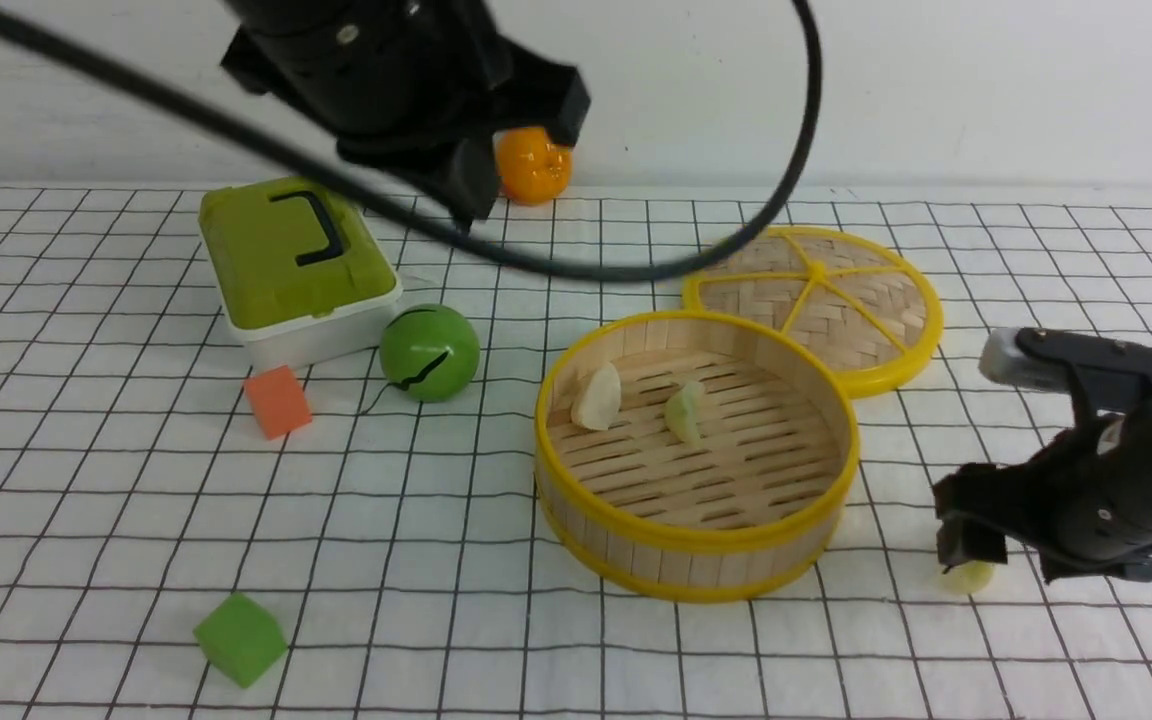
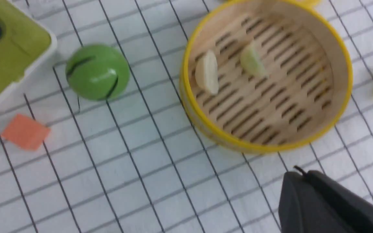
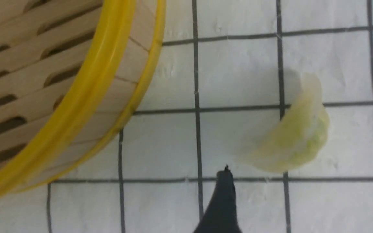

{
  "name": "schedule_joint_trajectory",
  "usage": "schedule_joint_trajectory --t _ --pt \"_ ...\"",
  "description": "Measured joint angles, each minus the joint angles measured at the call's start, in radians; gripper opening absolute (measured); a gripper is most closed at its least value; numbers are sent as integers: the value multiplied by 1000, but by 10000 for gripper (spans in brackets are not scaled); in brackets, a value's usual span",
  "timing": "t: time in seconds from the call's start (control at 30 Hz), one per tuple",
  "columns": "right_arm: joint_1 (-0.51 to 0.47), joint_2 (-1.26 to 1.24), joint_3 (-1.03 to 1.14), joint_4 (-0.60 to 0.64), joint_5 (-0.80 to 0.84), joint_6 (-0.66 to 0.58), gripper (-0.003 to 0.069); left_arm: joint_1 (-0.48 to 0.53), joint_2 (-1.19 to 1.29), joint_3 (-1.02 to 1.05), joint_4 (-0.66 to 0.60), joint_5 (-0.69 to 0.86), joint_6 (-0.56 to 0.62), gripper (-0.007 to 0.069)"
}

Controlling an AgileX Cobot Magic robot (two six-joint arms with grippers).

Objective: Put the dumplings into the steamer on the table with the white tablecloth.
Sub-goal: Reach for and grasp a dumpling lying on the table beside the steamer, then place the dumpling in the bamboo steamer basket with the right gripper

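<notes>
The left gripper (image 1: 464, 195) hangs far back, left of centre, pinched closed on nothing. Two dumplings (image 1: 597, 397) lie in the steamer (image 1: 696, 545). To its right, a third dumpling (image 3: 290, 142) lies on the white tablecloth (image 1: 86, 500), just beyond the right gripper (image 3: 303, 200), which is spread wide and empty.

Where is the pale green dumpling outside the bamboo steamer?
Front view: the pale green dumpling lies on the white grid tablecloth right of the bamboo steamer, under the right gripper.

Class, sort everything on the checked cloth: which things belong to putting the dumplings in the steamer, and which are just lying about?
Job: steamer; cream dumpling and greenish dumpling inside it; third dumpling on the cloth outside.
Lying about: woven lid; green box; green ball; orange cube; green cube; orange fruit.
</notes>
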Motion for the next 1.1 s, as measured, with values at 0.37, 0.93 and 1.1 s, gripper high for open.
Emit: schedule_joint_trajectory --t 0.37,0.93,1.1 --pt "-1 180 -135 -33 23 27 367 0 -490 630 -15 -108 15 -13" --pt "176 -28 -361 -84 274 -114 184 0 -1004 946 -11 -177 5 -13" --pt "311 68 -502 -86 235 -127 184 0 -1191 1084 -11 -225 -43 -13"
